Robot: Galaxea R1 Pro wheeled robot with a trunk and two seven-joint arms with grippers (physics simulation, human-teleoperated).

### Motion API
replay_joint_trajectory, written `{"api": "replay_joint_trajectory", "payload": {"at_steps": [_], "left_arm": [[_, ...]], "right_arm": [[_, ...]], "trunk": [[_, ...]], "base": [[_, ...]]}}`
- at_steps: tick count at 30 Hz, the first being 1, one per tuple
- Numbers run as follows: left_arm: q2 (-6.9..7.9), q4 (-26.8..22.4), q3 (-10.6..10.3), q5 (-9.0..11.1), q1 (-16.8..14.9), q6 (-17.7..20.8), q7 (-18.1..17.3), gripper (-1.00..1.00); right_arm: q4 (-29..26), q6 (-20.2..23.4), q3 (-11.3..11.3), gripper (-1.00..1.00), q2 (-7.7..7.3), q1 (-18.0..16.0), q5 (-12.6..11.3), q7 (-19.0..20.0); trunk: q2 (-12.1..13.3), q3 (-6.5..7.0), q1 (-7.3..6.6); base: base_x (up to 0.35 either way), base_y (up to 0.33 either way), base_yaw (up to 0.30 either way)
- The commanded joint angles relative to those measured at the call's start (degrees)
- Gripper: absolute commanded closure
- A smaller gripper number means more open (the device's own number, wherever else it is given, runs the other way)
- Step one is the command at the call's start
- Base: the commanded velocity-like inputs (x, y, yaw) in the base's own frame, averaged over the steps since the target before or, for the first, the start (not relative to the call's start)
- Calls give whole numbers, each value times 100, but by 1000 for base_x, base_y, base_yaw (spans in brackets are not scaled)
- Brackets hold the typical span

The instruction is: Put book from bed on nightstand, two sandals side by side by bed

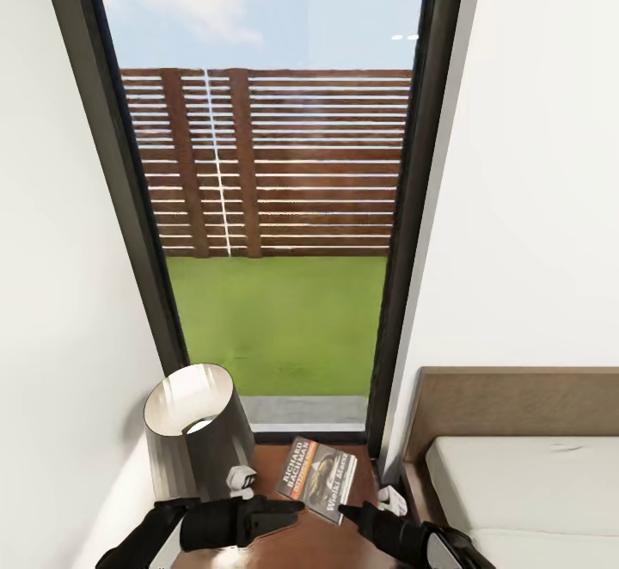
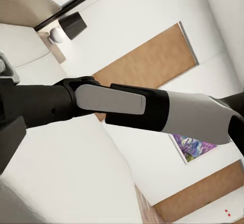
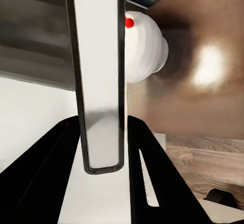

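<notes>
Two tools are seen low over the nightstand (image 1: 320, 545). The right tool (image 1: 344, 513) appears clenched on the near corner of the book (image 1: 316, 476); in the right wrist view the book's pale page edge is pinched between both black fingers. Whether the left tool (image 1: 288, 507), just beside the book's other side, is released or clenched cannot be told.

The book is held just ahead of the right tool, over the glossy top; whether it is resting flat cannot be judged. If the book is let go while tilted, it could be tipped off the front edge. Beyond the left tool stands a lamp (image 1: 193, 431), which could be knocked by a sideways sweep. The bed (image 1: 533, 483) lies to the right tool's outer side, and the window (image 1: 275, 294) farthest ahead.
</notes>
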Motion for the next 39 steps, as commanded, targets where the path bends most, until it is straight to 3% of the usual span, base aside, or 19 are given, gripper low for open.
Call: {"api": "replay_joint_trajectory", "payload": {"at_steps": [1,2,3,6,9,20,39], "left_arm": [[6,0,50,42,-5,59,-1,-100],[5,0,86,41,-5,56,2,-100],[-2,7,189,38,-5,50,35,-100],[-8,9,223,37,-5,48,135,-100],[-9,17,224,37,-5,42,190,-100],[-9,27,223,52,-10,38,694,-100],[-18,36,218,54,-14,38,744,-100]], "right_arm": [[-1,81,29,100,-4,-3,-178,-14],[0,113,27,100,-4,-3,-252,-15],[1,383,29,100,-1,-3,-675,-17],[-14,1047,23,100,-3,-6,-1260,-18],[-19,1412,22,100,-4,-11,-1591,-113],[0,1498,21,100,-4,-12,-1662,-425],[24,1490,28,100,-4,-12,-1663,-438]], "trunk": [[-10,-10,3],[-10,-10,3],[-10,-10,3],[-10,-10,3],[-10,-10,3],[-10,-10,3],[-773,-351,420]], "base": [[0,0,0],[0,0,0],[0,0,0],[0,0,0],[0,0,0],[0,0,0],[0,0,0]]}}
